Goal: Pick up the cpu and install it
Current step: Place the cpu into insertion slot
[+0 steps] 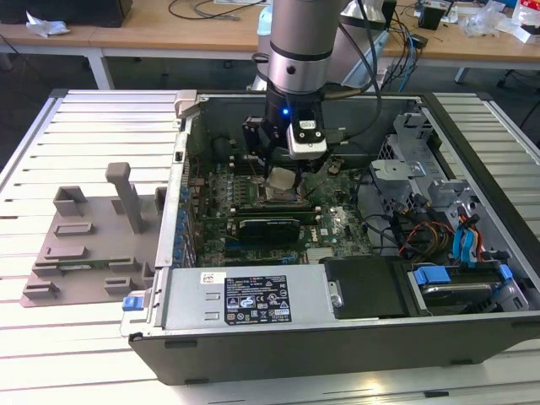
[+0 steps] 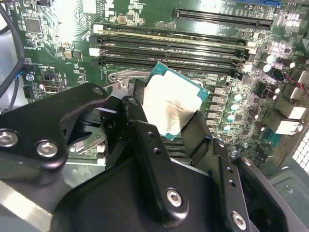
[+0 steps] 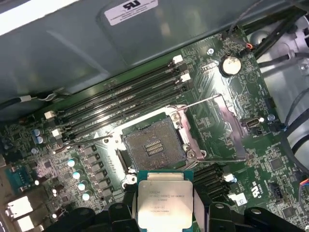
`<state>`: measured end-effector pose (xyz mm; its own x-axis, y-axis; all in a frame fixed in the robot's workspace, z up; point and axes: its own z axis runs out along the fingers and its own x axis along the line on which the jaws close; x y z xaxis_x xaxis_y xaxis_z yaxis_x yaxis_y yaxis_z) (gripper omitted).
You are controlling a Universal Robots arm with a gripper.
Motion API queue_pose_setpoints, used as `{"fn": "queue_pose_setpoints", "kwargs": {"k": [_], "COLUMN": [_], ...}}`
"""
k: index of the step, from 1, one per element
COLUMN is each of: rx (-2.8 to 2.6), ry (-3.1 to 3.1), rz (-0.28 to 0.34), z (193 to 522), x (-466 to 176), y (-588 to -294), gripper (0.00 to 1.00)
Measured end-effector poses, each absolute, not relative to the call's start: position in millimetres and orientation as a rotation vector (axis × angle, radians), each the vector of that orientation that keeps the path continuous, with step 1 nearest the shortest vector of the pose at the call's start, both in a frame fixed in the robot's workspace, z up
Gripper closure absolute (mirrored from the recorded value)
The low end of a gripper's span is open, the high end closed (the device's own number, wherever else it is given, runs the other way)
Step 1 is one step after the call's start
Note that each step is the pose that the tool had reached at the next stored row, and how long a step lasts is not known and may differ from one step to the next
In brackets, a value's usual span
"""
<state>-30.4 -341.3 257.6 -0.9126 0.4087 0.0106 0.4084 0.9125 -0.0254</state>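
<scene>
As I scan the exterior view from its left, I first meet a grey parts tray [image 1: 84, 245] lying on the slatted table [image 1: 93, 126], just beside the open computer case [image 1: 337, 354]. Along the case's near wall sits the power supply [image 1: 245, 299], label facing up. Past it, over the middle of the motherboard [image 1: 337, 228], the arm hangs straight down into the case. The gripper [image 1: 282, 173] is clamped on the cpu [image 1: 281, 180], whose silver top catches the light. Just nearer the camera than the chip, a long black card [image 1: 268, 226] lies across the board. Toward the exterior view's right I see the metal drive cage [image 1: 405, 169] and a bundle of blue cables [image 1: 468, 245].

In the second wrist view, two black fingers [image 2: 140, 133] pinch the cpu [image 2: 174, 101] by opposite edges. The gripper [image 2: 164, 113] holds it clear above the board, with the memory slots [image 2: 178, 48] beyond.

In the first wrist view the cpu [image 3: 165, 203] sits between the fingers [image 3: 200, 203] of the gripper [image 3: 165, 210], metal top toward the camera. The socket [image 3: 153, 145] appears just beside the chip, its contact field uncovered and its metal frame [image 3: 227, 125] swung open to one side. I judge the cpu not yet seated in it. A round coin battery [image 3: 230, 64] sits on the board, well apart from the socket.
</scene>
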Motion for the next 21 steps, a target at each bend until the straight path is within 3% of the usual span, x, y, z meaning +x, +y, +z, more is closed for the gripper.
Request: {"fn": "queue_pose_setpoints", "kwargs": {"k": [21], "rx": [-0.983], "ry": [-2.965], "rz": [0.033], "z": [257.6], "x": [-30.4], "y": [-341.3], "gripper": [0.45]}}
